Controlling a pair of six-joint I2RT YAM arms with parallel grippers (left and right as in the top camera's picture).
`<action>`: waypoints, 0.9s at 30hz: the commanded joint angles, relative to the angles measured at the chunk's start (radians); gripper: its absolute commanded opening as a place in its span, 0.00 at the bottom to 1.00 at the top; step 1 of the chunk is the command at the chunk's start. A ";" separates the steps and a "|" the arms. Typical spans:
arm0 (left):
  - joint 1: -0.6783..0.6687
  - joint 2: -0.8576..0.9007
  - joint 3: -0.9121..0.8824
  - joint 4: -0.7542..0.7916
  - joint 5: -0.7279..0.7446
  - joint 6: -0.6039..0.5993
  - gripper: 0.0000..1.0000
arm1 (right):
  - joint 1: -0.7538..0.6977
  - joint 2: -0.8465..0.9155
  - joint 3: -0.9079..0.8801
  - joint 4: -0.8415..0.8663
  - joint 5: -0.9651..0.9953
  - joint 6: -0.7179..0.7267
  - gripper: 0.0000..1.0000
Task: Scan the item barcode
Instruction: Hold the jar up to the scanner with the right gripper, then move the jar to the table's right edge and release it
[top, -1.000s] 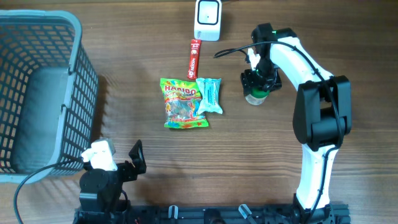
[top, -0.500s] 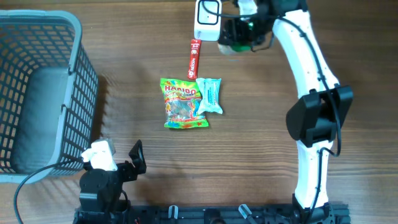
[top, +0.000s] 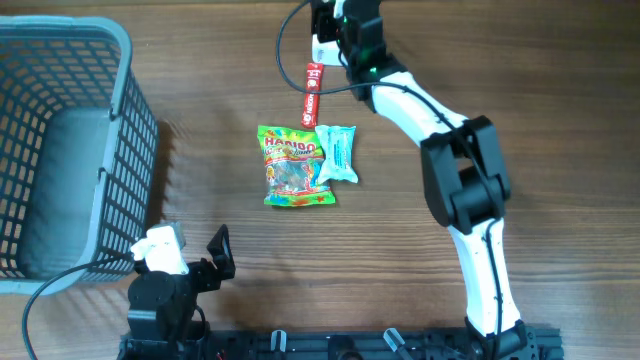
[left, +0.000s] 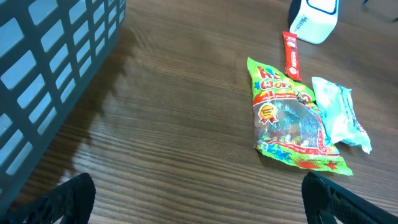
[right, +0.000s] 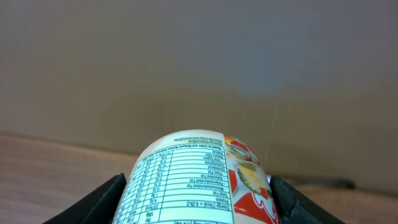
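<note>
1. The right gripper (right: 199, 198) pinches a labelled pot (right: 186, 168) between its pads, printed panel facing the wrist camera.
2. The scanner (left: 314, 22) sits close to that gripper. The pot is presented, but no barcode is visible, so the scan is judged unconfirmed.
3. The left gripper (left: 202, 202) is spread wide, empty and well apart from the pot.

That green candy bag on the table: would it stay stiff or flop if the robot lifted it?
Probably floppy: the candy bag is thin film, lying flat and wrinkled. Its glossy surface may be slippery to pinch. The loose sweets showing through it would likely shift and sag downward.
</note>
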 joint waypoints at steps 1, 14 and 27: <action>0.003 -0.007 -0.005 0.002 0.001 0.005 1.00 | 0.000 0.058 -0.003 0.071 0.026 0.011 0.60; 0.003 -0.007 -0.005 0.003 0.001 0.005 1.00 | -0.090 -0.306 0.005 -0.365 0.062 -0.084 0.57; 0.003 -0.007 -0.005 0.003 0.001 0.005 1.00 | -0.943 -0.275 -0.019 -1.187 0.018 -0.091 0.63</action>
